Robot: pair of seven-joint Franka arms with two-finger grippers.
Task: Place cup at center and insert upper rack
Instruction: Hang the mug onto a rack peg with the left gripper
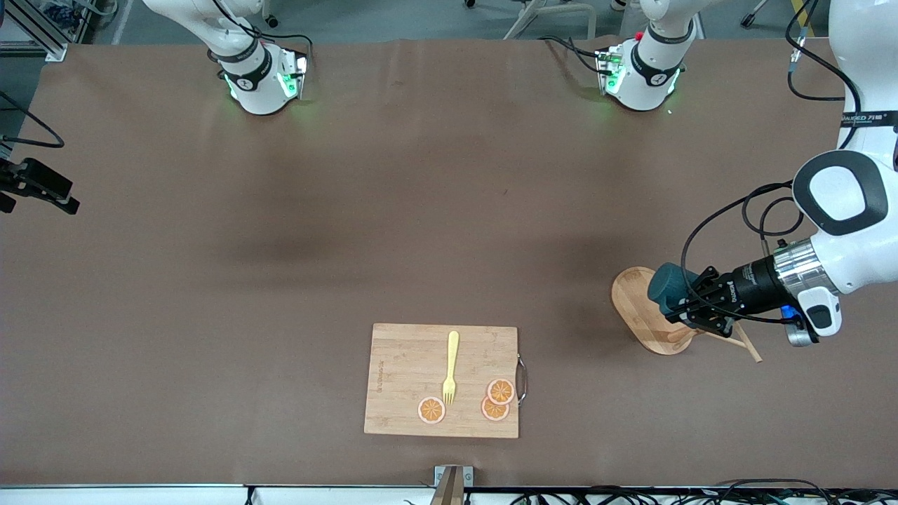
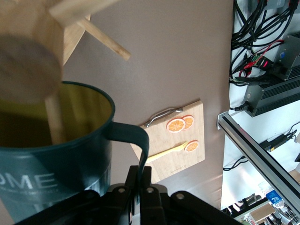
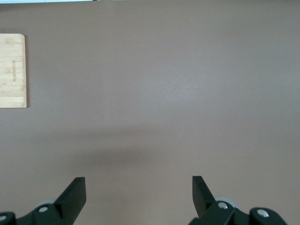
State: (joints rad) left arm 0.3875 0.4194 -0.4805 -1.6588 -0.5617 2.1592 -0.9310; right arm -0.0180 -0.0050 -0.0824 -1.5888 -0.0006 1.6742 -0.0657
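- Holding the cup (image 1: 668, 285) by its handle, my left gripper (image 1: 691, 303) is over the mug tree (image 1: 640, 308) at the left arm's end of the table (image 1: 351, 210).
- The cup is tilted on its side in the front view, high above the oval base of the mug tree, up at the upper pegs; I cannot tell if it touches a peg.
- In the left wrist view the cup (image 2: 56, 159) is very close to the post (image 2: 51, 117), and a peg (image 2: 105, 41) crosses just above its rim.
- To do this step well, I think I must first set the cup on the upper peg without a knock, because the mug tree looks light and can tip over.
- After that I judge I should let go of the handle, leave the cup on the upper rack and back away softly.
- The cutting board (image 1: 442, 380) with the fork (image 1: 450, 366) and orange slices (image 1: 499, 400) lies nearer to the front camera, and the cup should go on the upper rack, not on the table.
- My left fingers (image 2: 140, 180) are clenched tight on the thin handle, with almost no gap between them.
- My right gripper (image 3: 139, 194) waits over bare table with its jaws spread wide, grasping nothing.
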